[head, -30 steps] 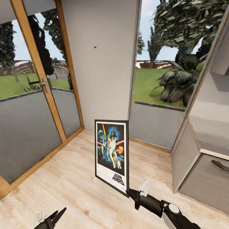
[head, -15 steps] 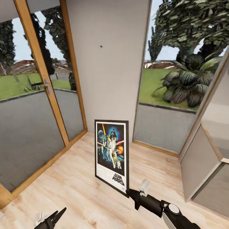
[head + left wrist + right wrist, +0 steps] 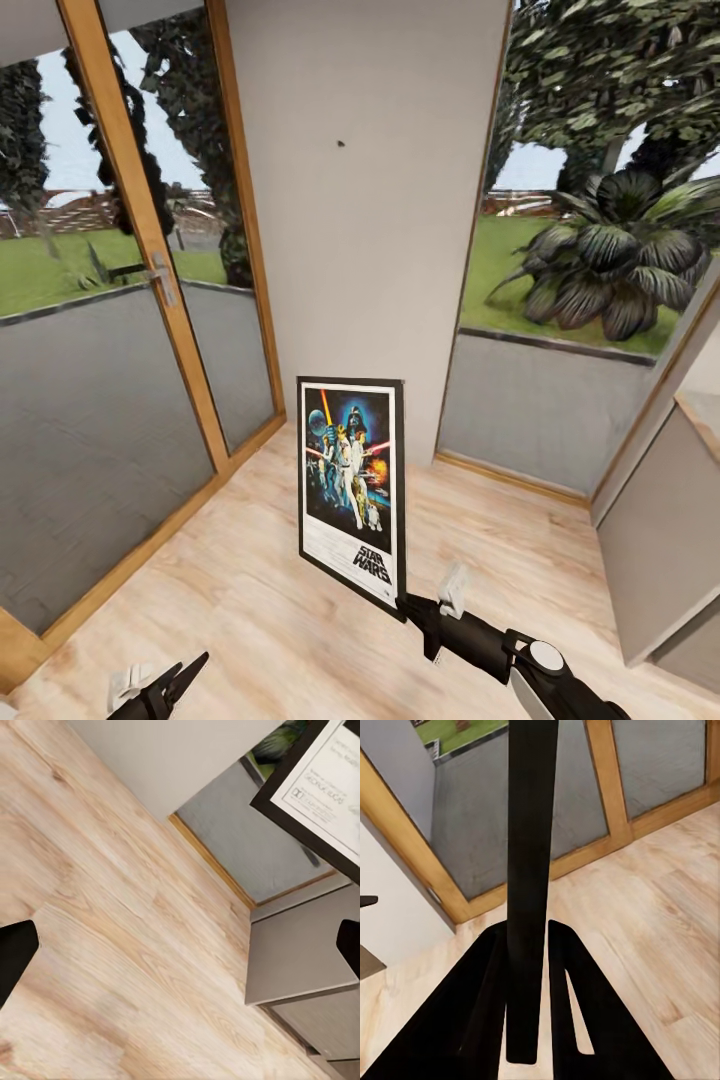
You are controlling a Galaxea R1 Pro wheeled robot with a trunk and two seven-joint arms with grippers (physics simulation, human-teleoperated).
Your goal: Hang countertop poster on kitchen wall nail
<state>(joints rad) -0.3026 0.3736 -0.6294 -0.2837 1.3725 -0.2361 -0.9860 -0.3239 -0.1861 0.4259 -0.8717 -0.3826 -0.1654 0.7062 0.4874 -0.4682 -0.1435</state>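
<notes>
Right gripper (image 3: 404, 604) fingers squeezing the poster (image 3: 352, 487) upright by its bottom corner, left gripper (image 3: 180, 677) fingers spread apart, wall nail (image 3: 341, 143) high above

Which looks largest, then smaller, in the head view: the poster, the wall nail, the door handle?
1. poster, though it is nearest the camera.
2. door handle.
3. wall nail, just a dark dot.

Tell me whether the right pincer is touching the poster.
Touching. In the right wrist view the poster's black frame edge sits clamped between the right pincer's fingers, with only a thin gap showing.
</notes>
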